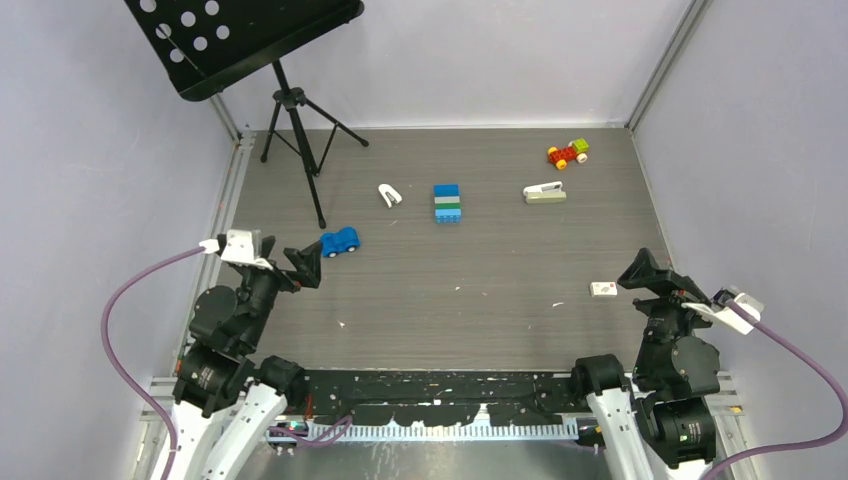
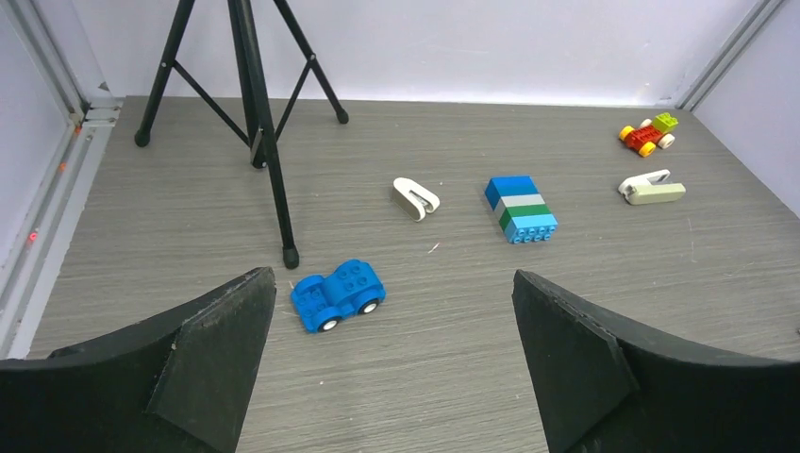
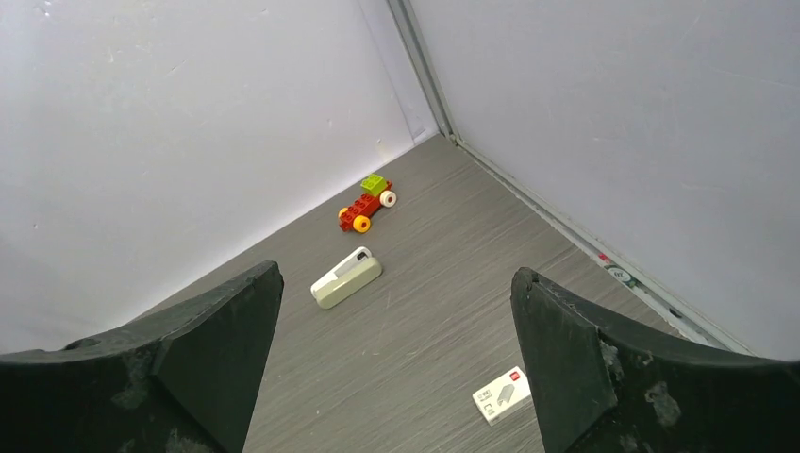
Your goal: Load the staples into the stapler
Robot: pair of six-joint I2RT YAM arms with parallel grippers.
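The stapler [image 1: 544, 193], slim with a beige-grey top and white base, lies at the back right of the table; it also shows in the left wrist view [image 2: 653, 188] and the right wrist view [image 3: 346, 278]. The box of staples is in view: a tiny white box with a red mark [image 1: 603, 289] lies flat near the right arm, just inside the right finger [image 3: 502, 394]. My left gripper [image 1: 300, 262] hovers open at the near left [image 2: 392, 283], holding nothing. My right gripper [image 1: 650, 272] is open and empty beside the box [image 3: 396, 274].
A blue toy car [image 1: 340, 241] sits just ahead of the left gripper [image 2: 337, 293]. A white clip [image 1: 390, 195], a blue-green brick stack [image 1: 447, 203] and a red toy car [image 1: 567, 153] lie farther back. A music stand's tripod [image 1: 295, 130] stands back left. Walls enclose the table.
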